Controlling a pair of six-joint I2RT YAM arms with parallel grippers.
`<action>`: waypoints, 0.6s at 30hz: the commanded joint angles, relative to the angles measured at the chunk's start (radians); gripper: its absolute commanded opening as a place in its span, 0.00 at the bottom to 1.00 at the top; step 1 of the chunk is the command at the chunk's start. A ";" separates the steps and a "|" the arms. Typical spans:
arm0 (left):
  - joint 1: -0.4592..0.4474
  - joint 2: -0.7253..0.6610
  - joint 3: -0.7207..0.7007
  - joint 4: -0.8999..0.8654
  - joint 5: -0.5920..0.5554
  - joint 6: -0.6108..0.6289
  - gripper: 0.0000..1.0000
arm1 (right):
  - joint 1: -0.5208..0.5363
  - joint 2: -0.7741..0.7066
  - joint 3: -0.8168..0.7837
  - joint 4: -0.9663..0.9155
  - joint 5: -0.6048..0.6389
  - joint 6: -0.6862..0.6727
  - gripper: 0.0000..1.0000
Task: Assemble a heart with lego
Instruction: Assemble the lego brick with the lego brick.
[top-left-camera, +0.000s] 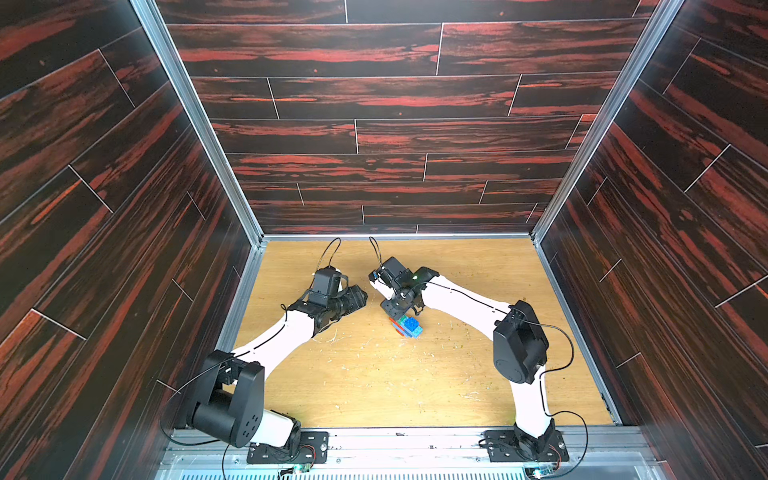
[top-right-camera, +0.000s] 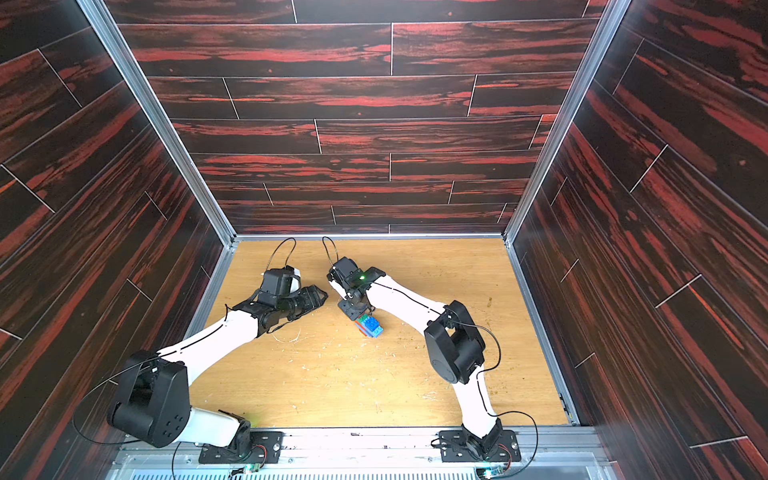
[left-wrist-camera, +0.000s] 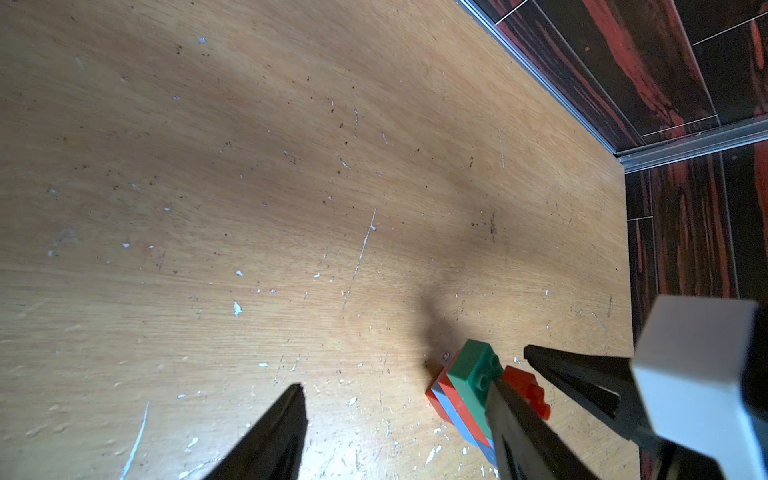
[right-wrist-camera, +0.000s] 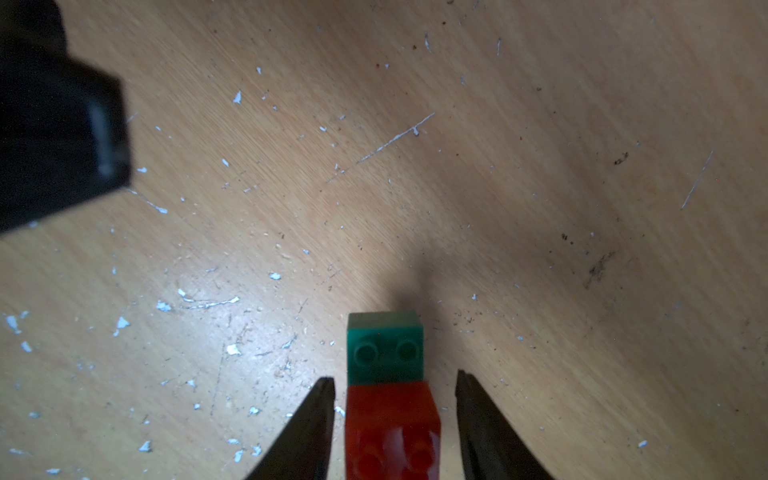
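Release step at the heart, standing mid-table, seemingly near complete.
Jaws of the right gripper parted, clear either side of the red brick abutting the green brick; left gripper spread, empty, nearby. Next, likely: lift straight off without nudging the stack.

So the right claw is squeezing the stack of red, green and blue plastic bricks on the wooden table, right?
Not squeezing. The right wrist view shows the right gripper open, a gap between each fingertip and the stack of red, green and blue plastic bricks. It does sit on the wooden table.
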 joint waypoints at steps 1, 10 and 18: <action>0.006 0.001 0.001 -0.009 0.006 0.015 0.73 | -0.002 -0.022 0.002 0.008 -0.010 0.004 0.56; 0.003 -0.004 0.001 0.001 0.061 -0.003 0.75 | -0.038 -0.166 -0.076 -0.009 -0.016 0.083 0.64; -0.033 0.005 -0.050 0.183 0.206 -0.011 0.87 | -0.046 -0.403 -0.369 0.067 -0.054 0.138 0.71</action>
